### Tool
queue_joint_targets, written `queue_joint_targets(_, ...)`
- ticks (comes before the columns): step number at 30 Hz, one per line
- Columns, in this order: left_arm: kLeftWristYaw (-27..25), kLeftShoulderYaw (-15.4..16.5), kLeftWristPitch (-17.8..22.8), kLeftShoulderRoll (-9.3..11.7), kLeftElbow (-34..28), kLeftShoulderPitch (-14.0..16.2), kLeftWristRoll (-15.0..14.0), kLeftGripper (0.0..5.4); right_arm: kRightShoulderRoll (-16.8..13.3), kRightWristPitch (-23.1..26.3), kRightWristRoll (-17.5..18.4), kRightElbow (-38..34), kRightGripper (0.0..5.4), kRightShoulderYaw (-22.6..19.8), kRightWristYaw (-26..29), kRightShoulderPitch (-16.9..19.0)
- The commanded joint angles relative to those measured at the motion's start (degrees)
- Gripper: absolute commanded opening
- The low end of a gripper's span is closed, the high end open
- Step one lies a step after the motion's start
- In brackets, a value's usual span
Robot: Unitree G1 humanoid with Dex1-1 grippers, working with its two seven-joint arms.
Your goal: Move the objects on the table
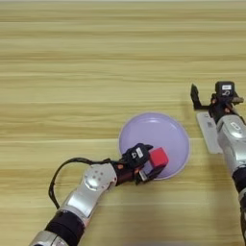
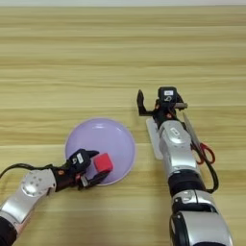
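From my left eye, my left gripper (image 1: 153,166) has its jaws closing on the red cube (image 1: 158,157), over the near rim of the lavender plate (image 1: 158,132) on the tabletop (image 1: 72,72). From my right eye, my right gripper (image 2: 156,103) hangs over the white bar's (image 2: 153,138) far end, jaws spread and empty; the bar runs near-to-far beneath my forearm.

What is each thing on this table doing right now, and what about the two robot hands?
Red cube: resting on the plate.
Lavender plate: flat on the table.
White bar: flat, partly under the right arm.
Left gripper: closing on the cube.
Right gripper: open, beyond the bar.
Scissors: flat, closed.
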Motion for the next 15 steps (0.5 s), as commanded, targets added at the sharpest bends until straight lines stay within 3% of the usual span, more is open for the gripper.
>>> queue_joint_targets(1,-0.09,-0.16,0.73,0.31,0.57,0.0,0.61,2.8,0.41,0.62,-0.1,-0.81,5.4,0.07,-0.08,-0.96)
queue_joint_targets(5,0.0,-0.09,0.59,0.29,0.69,-0.05,0.61,2.24,0.41,0.6,-0.1,-0.72,5.4,0.08,-0.09,-1.0)
queue_joint_targets(15,0.45,0.14,0.31,0.2,0.56,-0.13,0.58,2.17,0.31,0.49,-0.12,-0.46,5.4,0.09,0.03,-1.01)
